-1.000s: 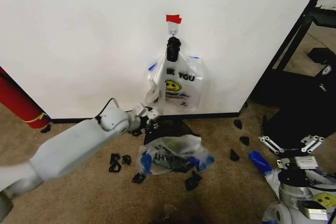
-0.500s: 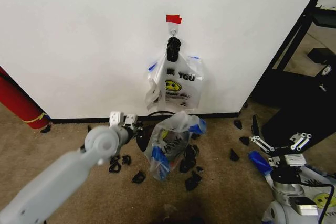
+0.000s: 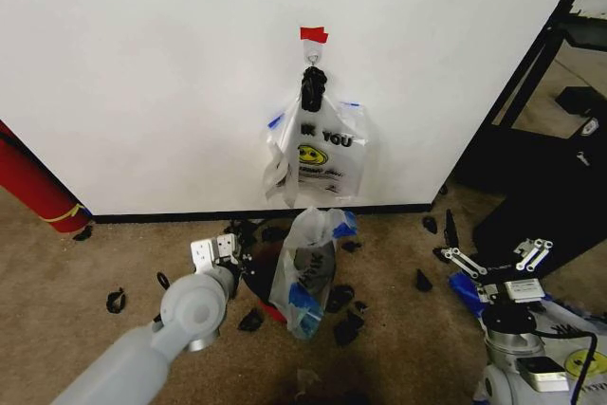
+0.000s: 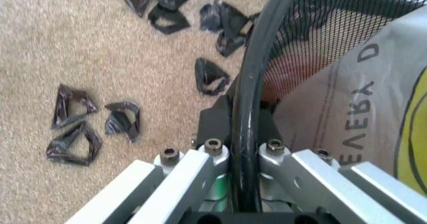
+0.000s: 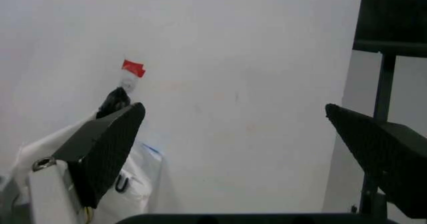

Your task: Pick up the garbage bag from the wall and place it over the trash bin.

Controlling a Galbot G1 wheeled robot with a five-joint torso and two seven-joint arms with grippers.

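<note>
The left gripper (image 4: pixel 243 151) is clamped on the thin black rim of the small round black mesh trash bin (image 4: pixel 313 39), one finger on each side of the rim. In the head view this left gripper (image 3: pixel 226 251) sits on the carpet at about 7 o'clock from the hook on the wall, and the bin (image 3: pixel 261 282) leans over beside it, showing its red base.

The thin see-through plastic garbage bag with blue strips (image 3: pixel 308 267) lies bunched against the bin at 3 o'clock from the gripper. It looks draped on one side of the bin, not spread over the whole mouth. I cannot tell how much of the rim it covers.

To do this step well, I think the bin should be set upright and held steady, so the bag mouth can be pulled wide around the whole rim.

Little black scraps (image 4: pixel 73 129) lie on the tan carpet at 9 o'clock from the gripper.

White smiley-face bags (image 3: pixel 322 154) hang from the hook on the plain white wall (image 3: pixel 142 73) at 12 o'clock.

The right gripper (image 3: pixel 493 258) waits far off at 3 o'clock with its fingers spread apart, holding nothing.
</note>
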